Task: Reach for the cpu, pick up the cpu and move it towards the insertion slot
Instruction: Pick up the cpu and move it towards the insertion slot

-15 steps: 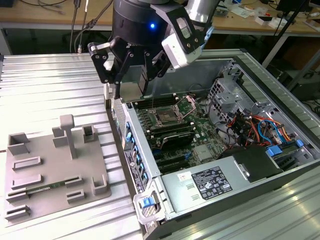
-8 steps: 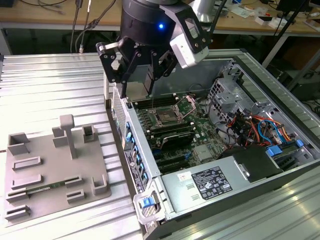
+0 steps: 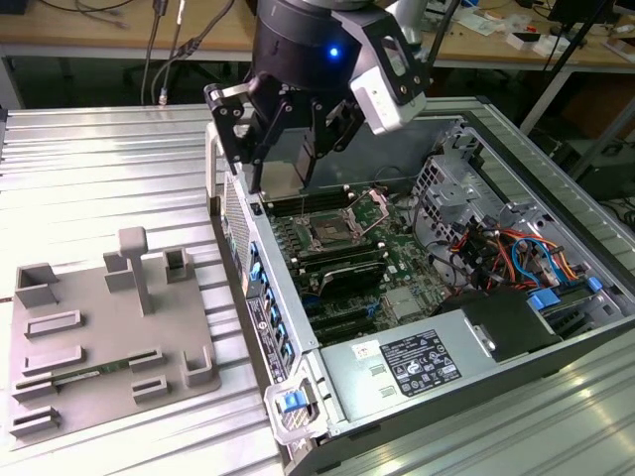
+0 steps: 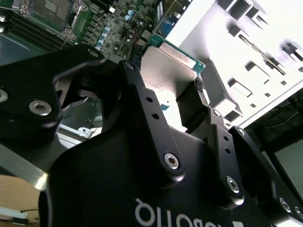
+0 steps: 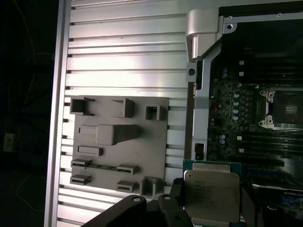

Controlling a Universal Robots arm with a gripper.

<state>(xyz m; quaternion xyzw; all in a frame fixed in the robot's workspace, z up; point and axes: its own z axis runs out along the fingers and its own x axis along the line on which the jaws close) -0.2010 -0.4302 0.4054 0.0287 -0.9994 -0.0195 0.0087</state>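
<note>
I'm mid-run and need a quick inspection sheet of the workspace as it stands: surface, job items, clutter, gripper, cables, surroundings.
Surface: ribbed metal table, carrying an open computer case.
Job's things: cpu held off the table in the gripper, silvery top showing in both wrist views; insertion slot open on the green motherboard, dark centre uncovered.
Clutter: grey plastic tray beside the case, a thin green memory stick lying in one recess.
Gripper: gripper shut on the cpu, above the case's edge near the slot.
Cables: red, blue and orange wiring inside the case.
Surroundings: wooden bench behind with cords.
</note>
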